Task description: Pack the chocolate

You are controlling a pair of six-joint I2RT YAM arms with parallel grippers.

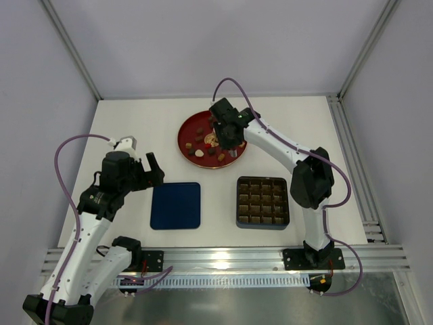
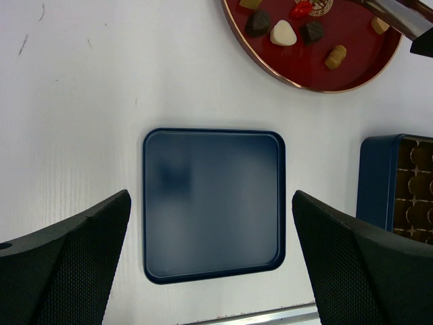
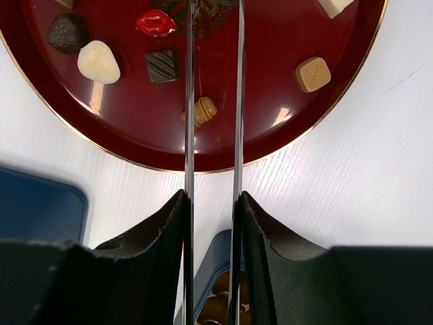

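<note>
Our left gripper (image 2: 211, 196) spread wide, black fingers (image 2: 67, 264) flanking dark-blue lid (image 2: 213, 230) directly below it. Right gripper (image 1: 216, 141): thin blades parallel, narrow gap, tips cut off by frame edge; we cannot tell if pinching. Chocolates (image 3: 99, 61) on red plate (image 3: 135, 157) beneath blades, on both sides; gold bonbon (image 3: 203, 110) just beside one blade. Gridded tray (image 1: 262, 202) nearer us than right gripper.

Your left arm (image 1: 101, 196) was folded at the elbow on the near left, wrist tipped down. Your left pincer (image 2: 210, 203) hung spread wide, with nothing between its fingers (image 2: 74, 264). Your right arm (image 1: 284, 145) reached far forward and leftward. Your right pincer (image 3: 215, 40) pointed down, its thin blades (image 3: 239, 101) parallel with a narrow gap, tips out of view.
</note>
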